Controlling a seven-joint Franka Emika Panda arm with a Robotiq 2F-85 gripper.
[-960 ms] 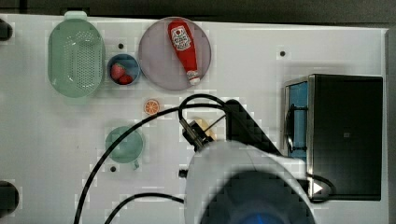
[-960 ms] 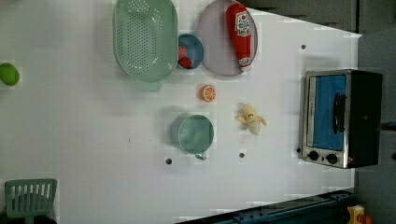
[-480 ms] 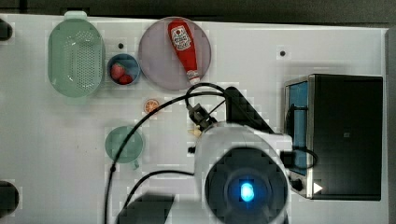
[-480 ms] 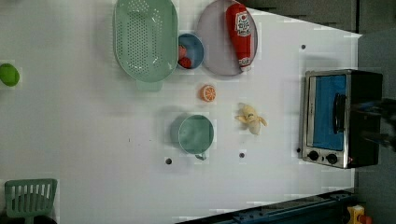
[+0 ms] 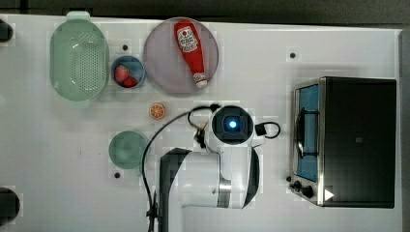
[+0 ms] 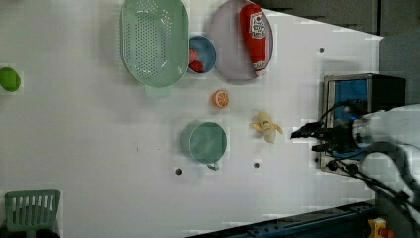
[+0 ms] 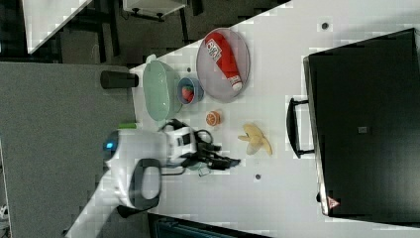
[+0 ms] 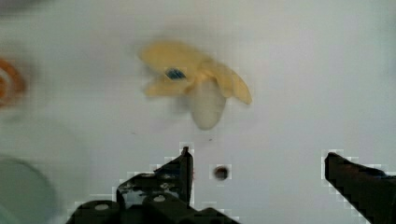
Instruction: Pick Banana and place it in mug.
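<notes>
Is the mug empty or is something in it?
Empty. In the left view the mug shows only its bare teal inside; the banana lies beside it on the table.

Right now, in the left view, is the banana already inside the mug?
No, the banana lies on the table to the left view's right of the mug.

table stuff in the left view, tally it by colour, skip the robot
green: 4, colander, mug, lime-like ball, slotted spatula
red: 2, ketchup bottle, strawberries
blue: 1, bowl
orange: 1, orange slice
yellow: 1, banana
grey: 1, plate
black: 1, toaster oven
total: 11
</notes>
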